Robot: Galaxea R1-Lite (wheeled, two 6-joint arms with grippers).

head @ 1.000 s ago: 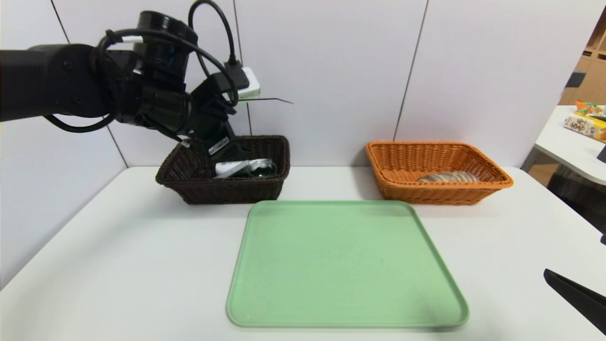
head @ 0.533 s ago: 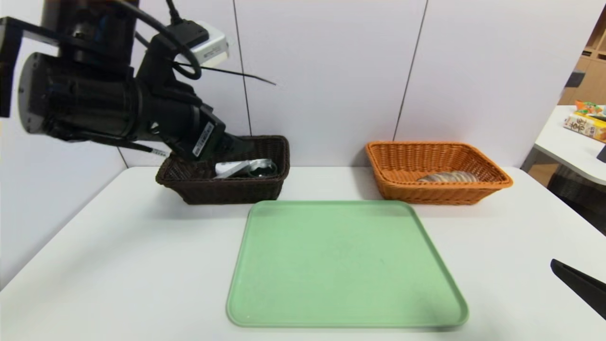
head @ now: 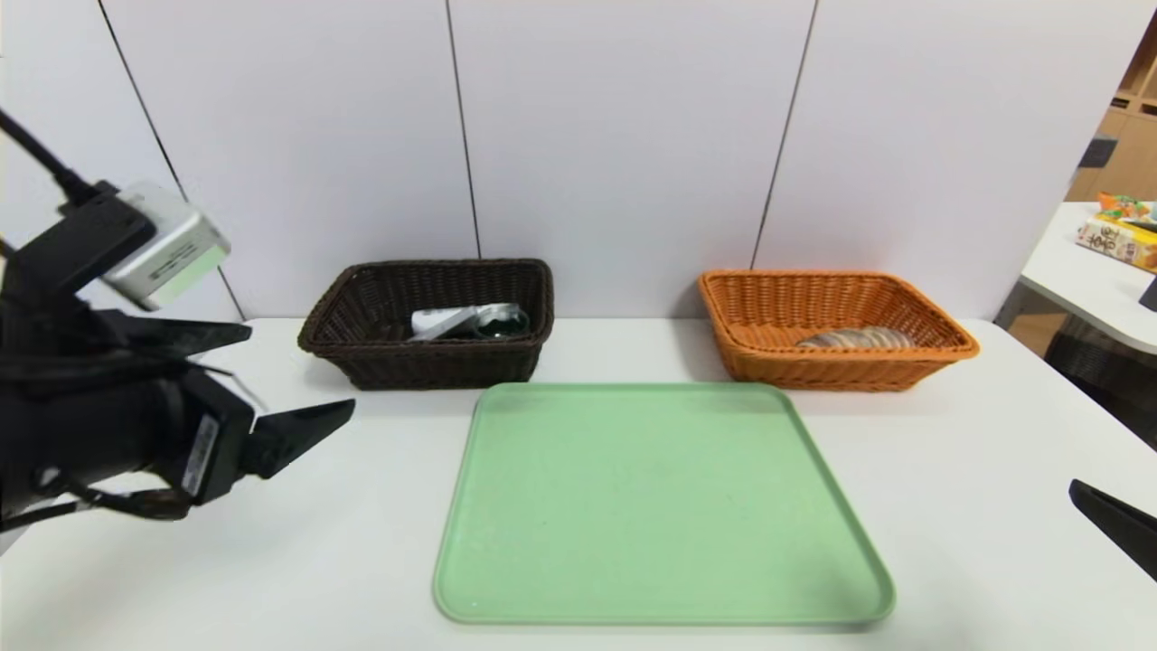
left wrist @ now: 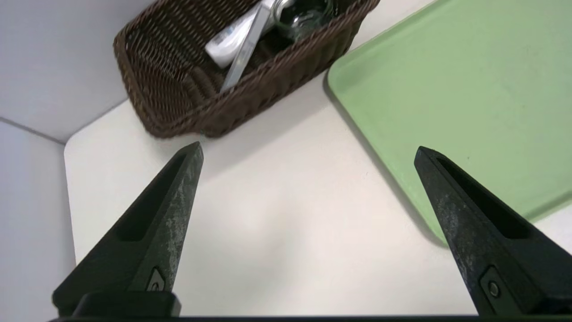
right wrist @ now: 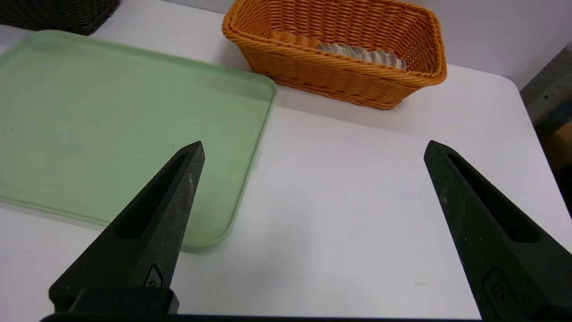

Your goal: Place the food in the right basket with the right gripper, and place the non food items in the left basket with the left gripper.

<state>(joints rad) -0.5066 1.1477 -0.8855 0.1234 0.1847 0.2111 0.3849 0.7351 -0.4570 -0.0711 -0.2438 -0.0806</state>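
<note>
Non-food items lie in the dark brown wicker basket at back left of the white table: a white tube-like thing, a flat silvery piece leaning across it, and a dark glassy round object beside them, all bunched toward the basket's inner end. Exact identity of each cannot be told. In the left wrist view the same pile sits inside the brown basket, tube and silvery strip touching.

Food sits in the orange wicker basket at back right: a pale, ribbed row of round slices, likely biscuits, low against the basket floor. The right wrist view shows it in the orange basket too.

Green tray lies between and in front of both baskets, nothing on it, its back edge just beside the brown basket's front wall.

Left gripper hangs over the table's left front area, well apart from the brown basket, jaws spread wide and holding nothing; left wrist view confirms bare table between the fingers.

Right gripper parked at the front right, only one finger tip in the head view; jaws spread wide, nothing between them.

Off to the right, a second white table carries colourful boxes.
</note>
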